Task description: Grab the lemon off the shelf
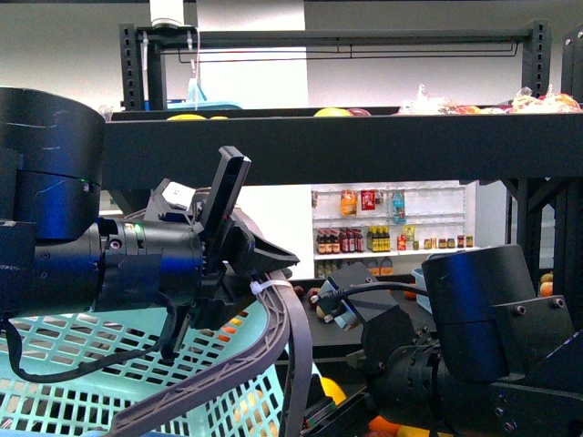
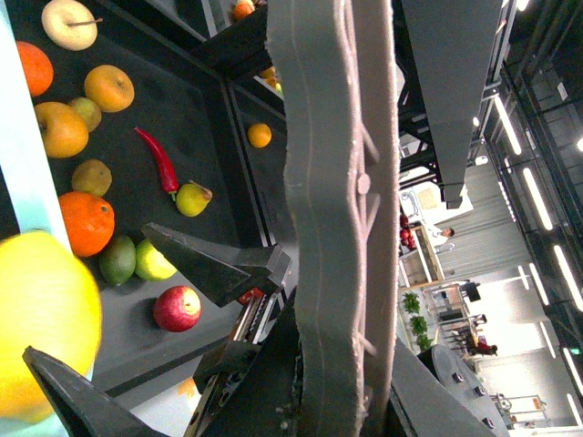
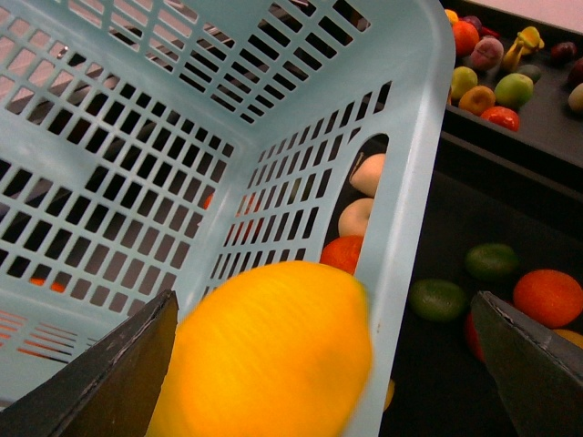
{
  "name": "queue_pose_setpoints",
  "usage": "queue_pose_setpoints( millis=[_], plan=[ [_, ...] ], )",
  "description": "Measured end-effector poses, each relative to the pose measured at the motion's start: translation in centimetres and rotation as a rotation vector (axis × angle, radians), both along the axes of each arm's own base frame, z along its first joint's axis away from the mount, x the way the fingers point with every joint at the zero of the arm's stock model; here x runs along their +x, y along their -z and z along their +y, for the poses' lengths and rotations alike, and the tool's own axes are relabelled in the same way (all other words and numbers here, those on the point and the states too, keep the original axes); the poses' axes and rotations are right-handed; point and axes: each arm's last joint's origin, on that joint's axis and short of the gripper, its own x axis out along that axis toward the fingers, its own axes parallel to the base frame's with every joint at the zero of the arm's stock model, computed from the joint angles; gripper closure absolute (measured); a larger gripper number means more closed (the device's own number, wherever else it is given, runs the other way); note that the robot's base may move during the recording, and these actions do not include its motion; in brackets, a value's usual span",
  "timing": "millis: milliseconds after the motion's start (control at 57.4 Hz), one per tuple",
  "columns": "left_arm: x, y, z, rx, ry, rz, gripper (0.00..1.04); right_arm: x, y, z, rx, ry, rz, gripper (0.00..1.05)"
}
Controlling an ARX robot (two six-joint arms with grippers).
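Observation:
The lemon (image 3: 273, 350) is a blurred bright yellow shape between the two spread fingers of my open right gripper (image 3: 319, 364), right at the corner rim of a light teal basket (image 3: 182, 137). In the left wrist view the lemon (image 2: 41, 319) fills the frame's edge beside the basket rim. My left gripper (image 2: 137, 337) is open, its dark fingers apart with the basket's grey handle between them. The basket's grey handle (image 2: 328, 182) crosses in front of that arm. The black shelf (image 1: 319, 146) spans the front view, with a lower dark tray (image 3: 474, 228) under the basket.
On the shelf tray (image 2: 200, 118) lie oranges (image 2: 86, 223), limes (image 3: 437, 299), a red apple (image 2: 178, 308), a red chili (image 2: 159, 159) and yellow apples. The basket (image 1: 73, 364) fills the lower left of the front view. White wall shelves of bottles (image 1: 383, 232) stand far behind.

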Motion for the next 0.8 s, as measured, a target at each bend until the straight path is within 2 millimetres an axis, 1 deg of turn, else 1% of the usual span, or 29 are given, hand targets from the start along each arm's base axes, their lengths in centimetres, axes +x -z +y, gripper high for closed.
queue_pose_setpoints(
  millis=[296, 453, 575, 680, 715, 802],
  plan=[
    [0.0, 0.0, 0.1, 0.0, -0.005, 0.002, 0.94, 0.1, 0.0, -0.4, 0.014, 0.002, 0.005, 0.07],
    [0.1, -0.1, 0.1, 0.002, -0.011, -0.005, 0.94, 0.8, -0.1, -1.5, 0.05, 0.078, 0.019, 0.07],
    [0.0, -0.1, -0.1, -0.007, 0.013, 0.005, 0.94, 2.7, -0.8, -3.7, 0.119, 0.233, 0.025, 0.07],
    [0.0, -0.1, -0.2, -0.015, 0.016, 0.016, 0.94, 4.5, -0.9, -6.8, 0.177, 0.379, 0.048, 0.07],
    [0.0, -0.1, -0.2, -0.015, 0.016, 0.015, 0.94, 5.3, -0.6, -8.4, 0.198, 0.44, 0.065, 0.07],
    [0.0, -0.1, -0.2, -0.014, 0.016, 0.014, 0.94, 6.3, 0.7, -10.7, 0.199, 0.511, 0.098, 0.07]
  ],
)
